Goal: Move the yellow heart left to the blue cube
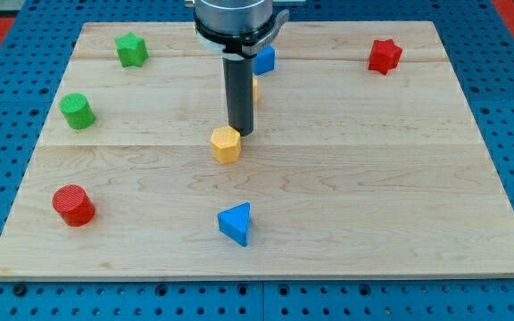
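The tip [241, 134], unable to grasp, touched the yellow hexagon [226, 144]. The half-hidden yellow block [254, 87], presumably the heart, lay near the blue cube [264, 60], so placement appeared unfinished.

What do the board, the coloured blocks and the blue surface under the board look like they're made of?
The board looks like pale unvarnished wood: grain lines and plank seams show, with little shine. The blocks, such as the yellow block just below my tip and the red cylinder, look like painted wood or plastic with a matte, even colour; I cannot tell which. The blue surface looks like perforated plastic or metal, with regular holes.
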